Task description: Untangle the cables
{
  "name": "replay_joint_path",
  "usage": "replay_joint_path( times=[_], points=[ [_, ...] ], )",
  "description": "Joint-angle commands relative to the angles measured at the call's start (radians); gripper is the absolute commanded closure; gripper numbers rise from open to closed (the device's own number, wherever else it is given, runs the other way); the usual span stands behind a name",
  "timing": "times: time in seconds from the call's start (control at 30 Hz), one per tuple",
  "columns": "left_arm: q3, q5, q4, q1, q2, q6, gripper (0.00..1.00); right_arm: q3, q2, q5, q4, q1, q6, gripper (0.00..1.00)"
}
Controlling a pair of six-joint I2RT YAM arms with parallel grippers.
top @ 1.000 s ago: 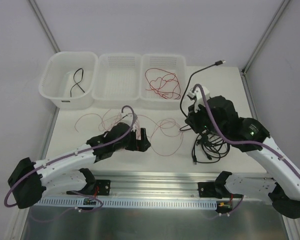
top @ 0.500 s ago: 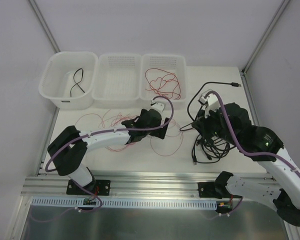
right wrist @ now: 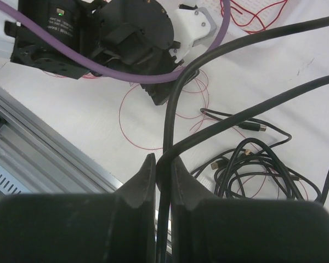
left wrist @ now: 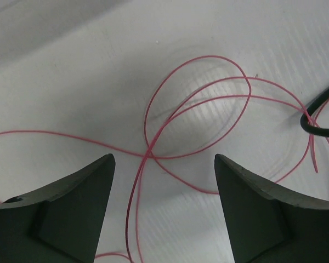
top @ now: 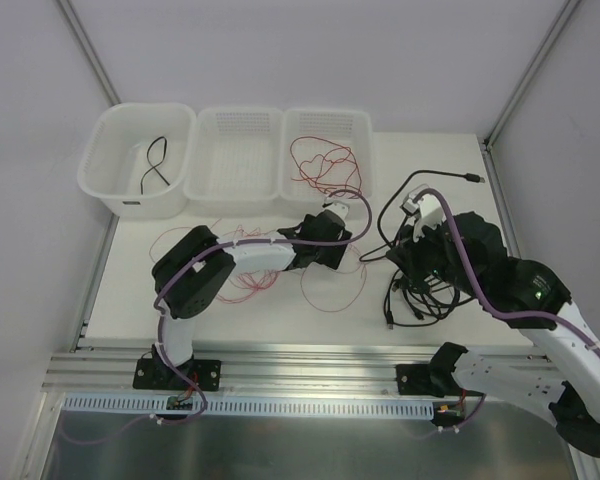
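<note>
Thin red cables (top: 330,285) lie in loose loops on the white table (top: 140,290). My left gripper (top: 332,262) hovers just above them, open; a crossing of red strands (left wrist: 153,156) lies on the table between its jaws (left wrist: 164,159), untouched. A tangled heap of black cables (top: 420,295) sits right of centre. My right gripper (top: 402,245) is shut on one black cable (right wrist: 170,109) that rises from the heap (right wrist: 257,164) between its fingertips (right wrist: 162,160). That cable arcs up to a plug end (top: 472,178).
Three white baskets stand along the back edge. The left one (top: 100,180) holds a short black cable (top: 155,165), the middle one (top: 238,112) shows nothing inside, the right one (top: 365,130) holds red wires (top: 325,165). A metal rail (top: 300,360) runs along the near edge.
My left arm has swung right and reached out over the red loops near the centre, its jaws narrowing a little. My right gripper has drifted right with the black cable, carrying the plug end rightwards.
</note>
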Motion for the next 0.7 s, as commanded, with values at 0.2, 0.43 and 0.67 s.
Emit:
replay_joint_path(
  times=[0.2,0.43,0.67],
  points=[
    [0.076,0.006,0.008,0.003,0.112,-0.055,0.46,-0.009,-0.033,-0.007,0.017,-0.002,0.008,0.99],
    [-0.031,-0.064,0.004,0.003,0.057,-0.083,1.0,-0.007,-0.046,0.029,0.005,-0.005,-0.001,0.99],
    [-0.192,-0.212,-0.08,0.067,-0.282,-0.065,1.0,-0.035,-0.062,0.19,-0.04,-0.013,0.005,0.99]
  ],
)
